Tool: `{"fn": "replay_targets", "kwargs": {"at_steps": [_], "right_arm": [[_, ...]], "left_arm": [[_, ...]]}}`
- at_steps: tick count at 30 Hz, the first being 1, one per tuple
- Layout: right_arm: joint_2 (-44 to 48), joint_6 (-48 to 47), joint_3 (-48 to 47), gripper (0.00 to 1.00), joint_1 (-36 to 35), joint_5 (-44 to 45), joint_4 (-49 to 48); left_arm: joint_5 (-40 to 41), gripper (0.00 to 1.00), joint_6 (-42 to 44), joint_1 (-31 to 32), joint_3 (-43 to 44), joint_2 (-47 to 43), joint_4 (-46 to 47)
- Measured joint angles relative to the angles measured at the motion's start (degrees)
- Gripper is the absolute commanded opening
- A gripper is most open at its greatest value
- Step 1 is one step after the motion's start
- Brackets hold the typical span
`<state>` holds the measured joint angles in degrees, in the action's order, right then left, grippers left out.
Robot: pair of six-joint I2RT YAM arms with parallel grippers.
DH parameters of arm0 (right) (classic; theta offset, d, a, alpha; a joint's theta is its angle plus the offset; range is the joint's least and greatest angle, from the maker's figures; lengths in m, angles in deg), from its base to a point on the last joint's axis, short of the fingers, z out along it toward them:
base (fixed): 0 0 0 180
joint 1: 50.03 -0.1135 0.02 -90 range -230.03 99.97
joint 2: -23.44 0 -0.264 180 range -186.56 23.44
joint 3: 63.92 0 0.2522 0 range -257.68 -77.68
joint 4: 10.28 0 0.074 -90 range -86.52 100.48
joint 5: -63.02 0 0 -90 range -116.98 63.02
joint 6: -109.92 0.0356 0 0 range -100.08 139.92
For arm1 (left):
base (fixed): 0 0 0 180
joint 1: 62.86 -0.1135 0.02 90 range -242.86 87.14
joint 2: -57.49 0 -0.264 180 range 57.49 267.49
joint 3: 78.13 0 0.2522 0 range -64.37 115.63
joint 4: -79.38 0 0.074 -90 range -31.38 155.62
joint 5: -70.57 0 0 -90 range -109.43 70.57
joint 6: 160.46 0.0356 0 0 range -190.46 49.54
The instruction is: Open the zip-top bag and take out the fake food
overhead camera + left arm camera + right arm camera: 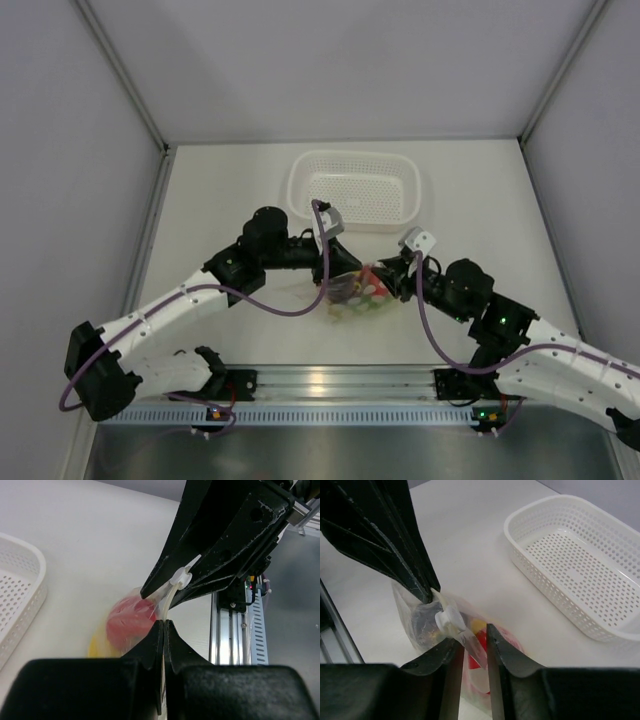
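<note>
The zip-top bag (357,291) hangs above the table between my two grippers, and fake food shows through the plastic. In the left wrist view, a red tomato (131,622) and a yellow piece (97,645) are visible. My left gripper (164,622) is shut on the bag's top edge. My right gripper (474,635) has its jaws apart, with the zip strip and its white slider (449,620) lying loose between them against the left finger. A dark fruit (422,625) sits under the slider.
A white perforated basket (400,215) stands behind the bag at the back of the table, and it holds nothing. The metal rail (330,382) with the arm bases runs along the near edge.
</note>
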<state>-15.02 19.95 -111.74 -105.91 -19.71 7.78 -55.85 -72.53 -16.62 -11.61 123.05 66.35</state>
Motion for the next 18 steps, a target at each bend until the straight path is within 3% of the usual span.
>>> {"fn": "replay_targets", "kwargs": {"at_steps": [2, 6, 10, 11, 12, 13, 16, 18], "right_arm": [[0.7, -0.7, 0.0, 0.08, 0.2, -2.1, -0.1], [1.4, -1.6, 0.0, 0.01, 0.2, -6.1, 0.0], [1.7, -2.0, 0.1, 0.0, 0.3, -8.1, 0.0], [1.7, -2.0, 0.1, 0.0, 0.3, -8.3, 0.0], [1.7, -2.0, 0.2, 0.0, 0.3, -8.5, 0.0], [1.7, -1.9, 0.3, 0.0, 0.3, -8.7, 0.0], [0.8, -1.9, 0.3, 0.0, 0.3, -9.6, 0.1], [0.1, -1.9, 0.3, 0.0, 0.3, -10.1, 0.1]], "left_arm": [[-0.5, 0.0, 0.0, 0.0, 0.0, -0.1, 0.2], [-1.3, 0.0, -0.2, 0.0, 0.0, -0.1, 0.6], [-1.3, 0.0, -0.5, -0.3, 0.0, -0.1, 0.7], [-1.1, 0.05, -0.5, -0.4, 0.0, 0.0, 0.6], [-0.7, 0.24, -0.3, -0.4, 0.2, 0.1, 0.5], [-0.6, 0.48, 0.0, -0.4, 0.6, 0.4, -0.2], [-0.4, 0.63, 1.1, -0.4, 3.0, 1.9, -0.9], [-0.7, 0.62, 1.9, -0.3, 4.2, 2.6, -0.9]]}}
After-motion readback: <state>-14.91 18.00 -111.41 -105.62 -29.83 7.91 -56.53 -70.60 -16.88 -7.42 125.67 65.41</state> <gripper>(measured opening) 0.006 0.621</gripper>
